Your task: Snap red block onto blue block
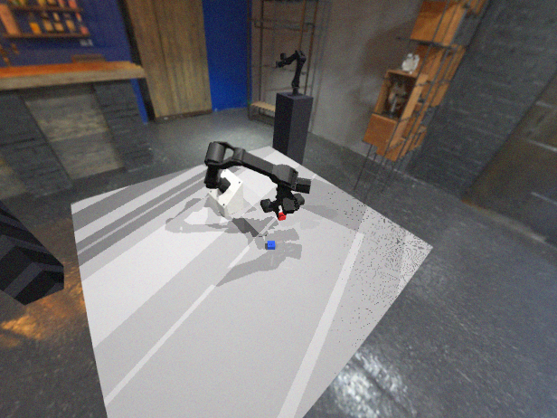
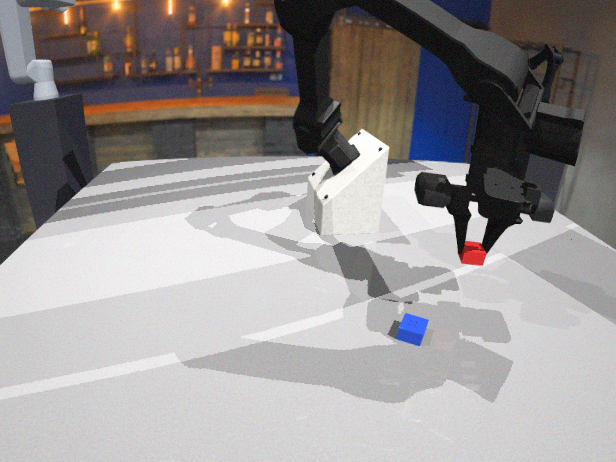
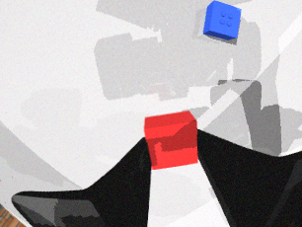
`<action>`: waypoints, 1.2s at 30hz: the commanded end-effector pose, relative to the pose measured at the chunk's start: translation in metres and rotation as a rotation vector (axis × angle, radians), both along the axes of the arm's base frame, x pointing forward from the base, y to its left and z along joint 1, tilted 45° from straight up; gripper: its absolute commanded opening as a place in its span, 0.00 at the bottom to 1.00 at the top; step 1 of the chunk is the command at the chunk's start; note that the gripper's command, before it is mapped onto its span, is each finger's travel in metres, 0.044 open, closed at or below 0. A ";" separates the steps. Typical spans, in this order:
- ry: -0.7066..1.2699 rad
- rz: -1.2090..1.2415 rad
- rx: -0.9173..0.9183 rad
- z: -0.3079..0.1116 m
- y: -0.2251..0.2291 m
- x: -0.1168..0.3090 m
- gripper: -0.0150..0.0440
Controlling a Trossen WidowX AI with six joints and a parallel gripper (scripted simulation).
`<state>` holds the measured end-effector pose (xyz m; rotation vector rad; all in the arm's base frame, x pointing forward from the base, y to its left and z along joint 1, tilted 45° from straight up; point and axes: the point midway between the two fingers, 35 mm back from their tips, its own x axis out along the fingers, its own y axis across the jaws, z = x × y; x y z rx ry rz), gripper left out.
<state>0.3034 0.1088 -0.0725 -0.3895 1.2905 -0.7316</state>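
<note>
Gripper (image 1: 281, 214) (image 2: 472, 252) (image 3: 171, 138) had its jaws clamped on the red block (image 1: 281, 216) (image 2: 473, 253) (image 3: 172, 141), right of centre in the exterior view; blue block (image 1: 270, 245) (image 2: 413, 329) (image 3: 222, 20) sat on the table (image 1: 203, 344) (image 2: 250, 420) (image 3: 44, 59), lower right there.

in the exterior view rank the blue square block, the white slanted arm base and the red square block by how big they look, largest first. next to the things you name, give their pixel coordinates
1. White slanted arm base (image 1: 231, 205) (image 2: 352, 205)
Unsure between the blue square block (image 1: 271, 245) (image 2: 412, 330) (image 3: 221, 21) and red square block (image 1: 282, 216) (image 2: 473, 254) (image 3: 173, 143): the blue one appears nearer the camera.
</note>
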 end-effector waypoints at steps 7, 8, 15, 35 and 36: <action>-0.012 -0.025 0.000 0.035 0.029 -0.008 0.25; -0.013 -0.027 -0.001 0.037 0.030 -0.009 0.25; -0.034 -0.049 0.007 0.039 0.020 0.002 0.25; -0.148 -0.168 0.027 0.055 -0.046 0.052 0.25; -0.155 -0.175 0.026 0.056 -0.049 0.054 0.25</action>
